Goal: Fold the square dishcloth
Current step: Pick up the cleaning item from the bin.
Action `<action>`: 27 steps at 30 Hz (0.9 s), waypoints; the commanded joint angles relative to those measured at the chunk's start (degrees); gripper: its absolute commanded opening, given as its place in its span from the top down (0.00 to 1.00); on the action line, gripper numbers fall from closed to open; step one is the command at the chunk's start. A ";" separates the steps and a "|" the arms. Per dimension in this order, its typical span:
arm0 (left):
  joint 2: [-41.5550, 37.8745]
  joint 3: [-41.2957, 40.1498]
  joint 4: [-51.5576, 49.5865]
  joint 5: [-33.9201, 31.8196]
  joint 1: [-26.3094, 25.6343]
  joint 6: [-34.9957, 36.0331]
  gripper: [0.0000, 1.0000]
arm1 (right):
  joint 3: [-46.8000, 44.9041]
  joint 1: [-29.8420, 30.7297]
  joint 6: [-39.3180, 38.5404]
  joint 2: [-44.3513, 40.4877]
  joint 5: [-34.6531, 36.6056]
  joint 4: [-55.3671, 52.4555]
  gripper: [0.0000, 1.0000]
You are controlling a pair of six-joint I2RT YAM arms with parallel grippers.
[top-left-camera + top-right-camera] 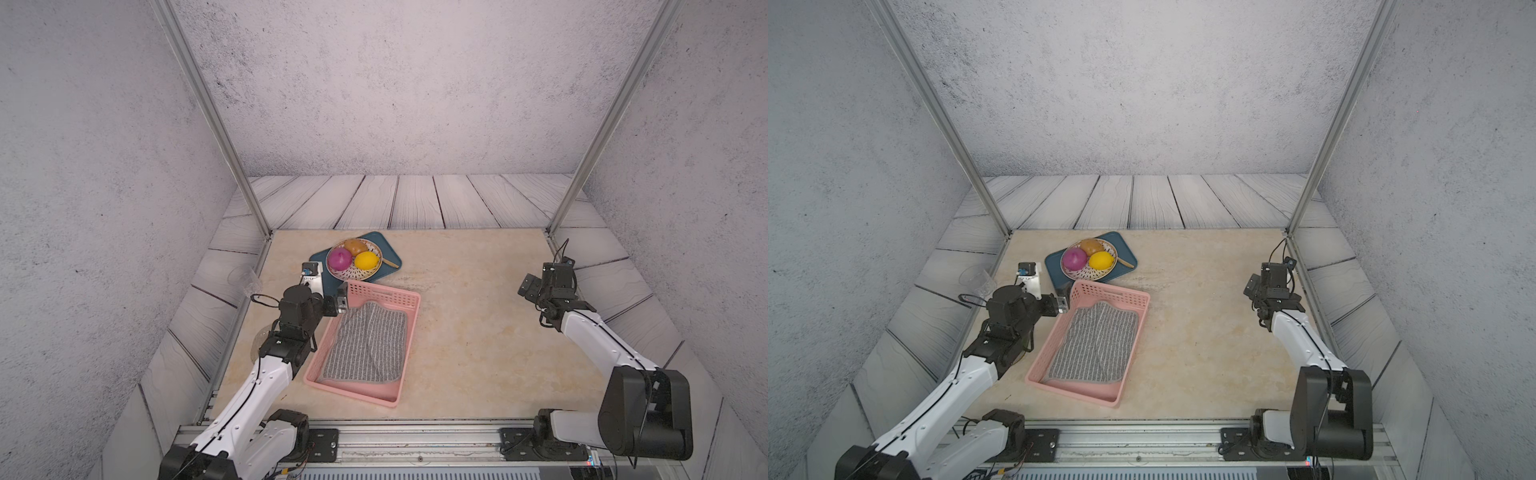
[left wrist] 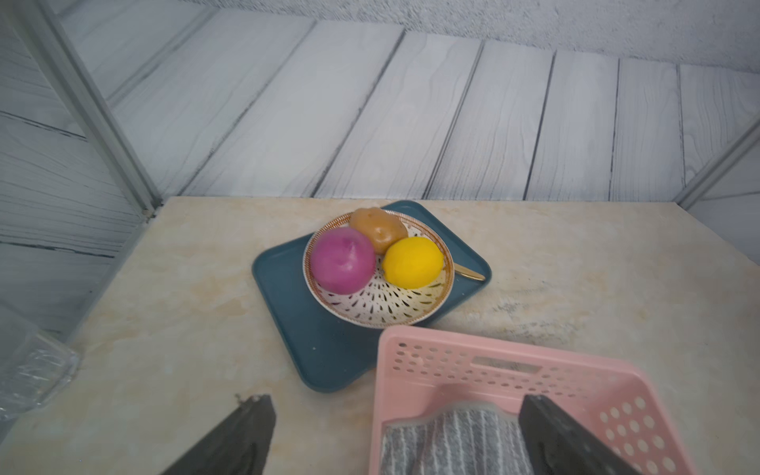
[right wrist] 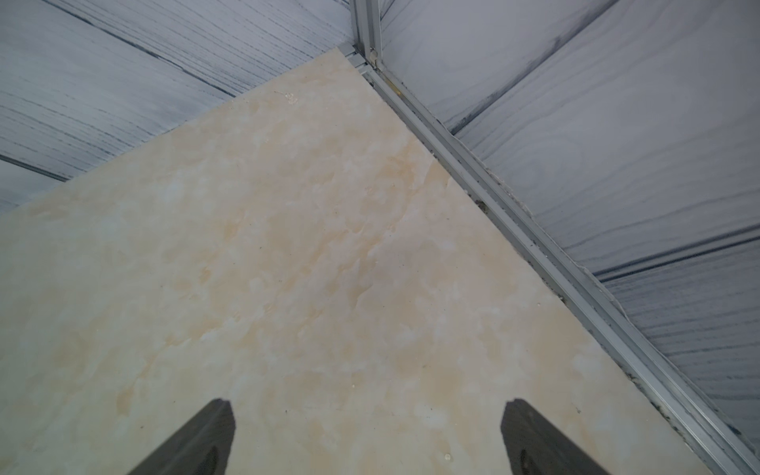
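Top views both give us the two arms rising from the rail along the bottom edge. At lower left the left arm leans up and inward, its wrist bent so the left claw (image 1: 326, 289) hangs at the upper-left corner of the pink basket (image 1: 361, 392), jaws wide apart and holding nothing. At right, the right arm reaches toward the right edge of the counter (image 1: 478, 332). The right claw (image 1: 527, 286) hovers there over bare surface, likewise spread wide and empty.

We find the square dishcloth (image 1: 365, 345) lying inside the basket, covering most of its floor, its far edge riding up the end wall. From the left wrist, one finger (image 2: 567, 440) hangs over that raised edge; we cannot tell whether it touches. The other finger (image 2: 238, 436) sits outside the basket. Beyond lies a blue tray (image 2: 288, 296).
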 commanded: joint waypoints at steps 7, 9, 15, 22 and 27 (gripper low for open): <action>-6.09 -4.91 -12.48 -6.13 -10.57 -6.49 0.00 | 2.12 0.20 0.45 1.13 2.62 -4.47 0.01; -6.96 -5.94 -13.99 -5.95 -11.66 -7.50 0.00 | 1.65 0.22 0.45 0.62 3.18 -4.43 0.01; -8.24 -7.30 -19.78 -8.54 -15.40 -10.56 0.00 | -0.41 0.34 0.37 -1.61 2.71 -2.93 0.01; -5.52 -7.18 -24.28 -10.74 -18.68 -11.44 0.00 | -1.13 0.25 0.79 -2.23 3.44 -2.72 0.01; -1.20 -5.60 -25.51 -10.93 -20.87 -12.46 0.00 | -1.04 0.24 0.80 -2.04 3.67 -2.82 0.01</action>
